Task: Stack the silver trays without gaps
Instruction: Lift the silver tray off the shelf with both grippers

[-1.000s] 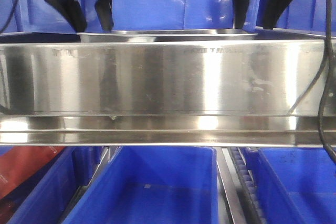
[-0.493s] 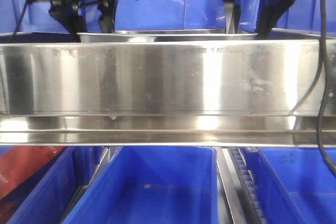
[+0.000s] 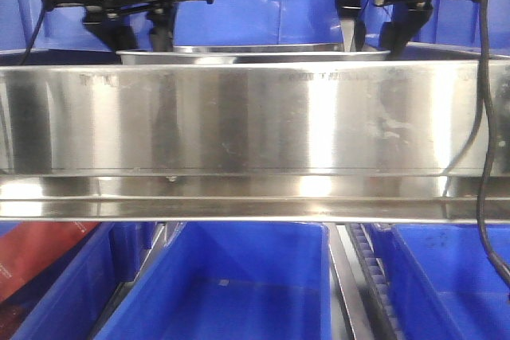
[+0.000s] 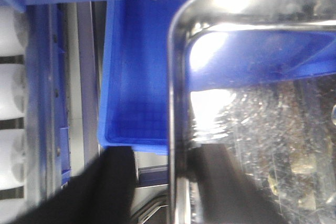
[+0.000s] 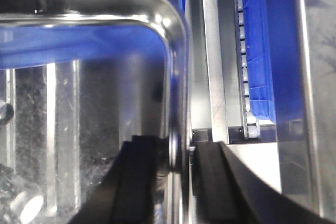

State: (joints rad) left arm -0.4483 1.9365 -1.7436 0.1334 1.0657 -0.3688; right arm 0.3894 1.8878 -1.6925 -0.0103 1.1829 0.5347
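Observation:
A silver tray (image 3: 255, 55) lies behind the steel rail; only its rim shows in the front view. My left gripper (image 3: 141, 37) is open and straddles the tray's left rim (image 4: 172, 103). One finger (image 4: 107, 187) is outside, well apart from the rim, and the other (image 4: 226, 187) is inside the tray. My right gripper (image 3: 373, 37) is open and straddles the right rim (image 5: 176, 93). Its fingers (image 5: 139, 182) stand close on either side with thin gaps. I cannot tell whether a second tray is nested inside.
A long steel shelf rail (image 3: 255, 125) crosses the front view and hides the tray's body. Blue plastic bins (image 3: 247, 284) stand below it, and more behind. A blue bin (image 4: 134, 72) lies left of the tray, and a roller track (image 5: 244, 56) lies right of it.
Both arms have come down. The fingertips that hung above the tray's rim now reach its ends, and the gripper bodies have entered the top of the front view.

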